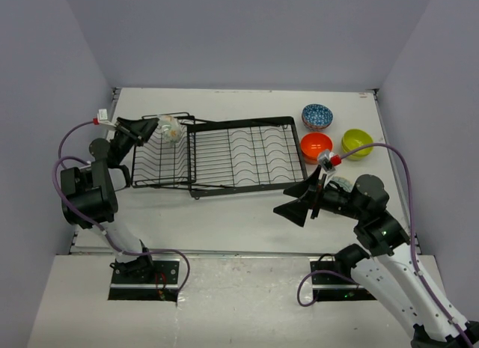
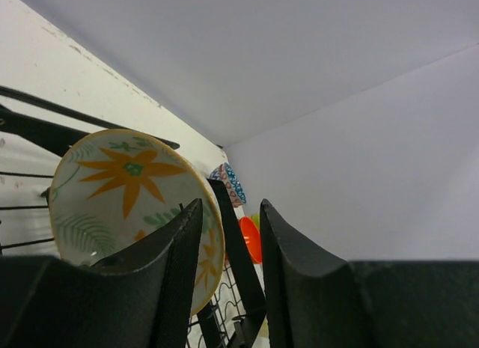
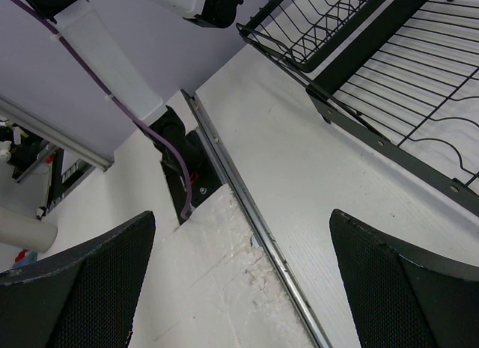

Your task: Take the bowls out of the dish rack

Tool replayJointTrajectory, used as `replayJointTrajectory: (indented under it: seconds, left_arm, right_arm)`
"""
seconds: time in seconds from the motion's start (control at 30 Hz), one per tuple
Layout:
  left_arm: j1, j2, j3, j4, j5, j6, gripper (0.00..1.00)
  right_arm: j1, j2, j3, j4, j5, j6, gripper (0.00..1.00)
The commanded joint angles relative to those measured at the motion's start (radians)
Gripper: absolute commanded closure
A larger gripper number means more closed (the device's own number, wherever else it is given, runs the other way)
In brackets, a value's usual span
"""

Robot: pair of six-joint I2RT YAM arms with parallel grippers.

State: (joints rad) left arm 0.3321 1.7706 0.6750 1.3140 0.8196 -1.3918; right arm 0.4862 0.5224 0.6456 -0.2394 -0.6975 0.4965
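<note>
From the top view, there is one black dish rack [image 1: 224,157] on the table [image 1: 224,213] and five bowls. Four bowls stand on the table to the right of the rack: one blue-and-white bowl [image 1: 317,116], one orange bowl [image 1: 316,147], one lime green bowl [image 1: 357,143] and one partly hidden under the right arm. The fifth, a floral bowl [image 1: 171,129], is at the far edge of the rack's smaller left section, at the left gripper's fingertips.

In the left wrist view, the two fingers [image 2: 176,266] are narrowly apart around the rim of this tilted bowl. I cannot tell whether it touches the wires.

In the right wrist view, the right gripper [image 3: 243,281] has its jaws spread wide and holds nothing, near the rack's front corner.
</note>
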Motion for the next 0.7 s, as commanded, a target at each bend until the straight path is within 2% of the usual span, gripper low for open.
replayJointTrajectory:
  seconds: [0.0, 0.2, 0.4, 0.47, 0.5, 0.53, 0.6, 0.67]
  left_arm:
    - [-0.016, -0.034, 0.046, 0.025, -0.020, 0.065, 0.63]
    - [-0.031, -0.054, 0.072, -0.139, -0.045, 0.157, 0.66]
    - [-0.047, -0.082, 0.103, -0.301, -0.059, 0.272, 0.63]
    - [-0.067, -0.118, 0.147, -0.407, -0.062, 0.357, 0.61]
    - [-0.089, -0.160, 0.175, -0.567, -0.098, 0.466, 0.60]
    - [-0.105, -0.183, 0.204, -0.654, -0.129, 0.526, 0.59]
    - [-0.154, -0.239, 0.295, -0.869, -0.227, 0.671, 0.55]
    - [-0.186, -0.270, 0.359, -1.000, -0.348, 0.749, 0.52]
  right_arm:
    - [0.005, -0.007, 0.003, 0.020, 0.010, -0.016, 0.01]
    - [0.006, -0.004, 0.005, 0.022, 0.009, -0.016, 0.01]
    - [0.005, -0.005, 0.000, 0.022, 0.009, -0.016, 0.01]
    - [0.005, -0.002, 0.000, 0.023, 0.007, -0.016, 0.01]
    - [0.005, 0.001, 0.000, 0.025, 0.007, -0.018, 0.01]
    - [0.005, 0.002, 0.000, 0.025, 0.007, -0.016, 0.01]
    - [0.006, 0.001, -0.001, 0.026, 0.009, -0.016, 0.01]
    - [0.006, 0.002, -0.001, 0.026, 0.009, -0.018, 0.01]
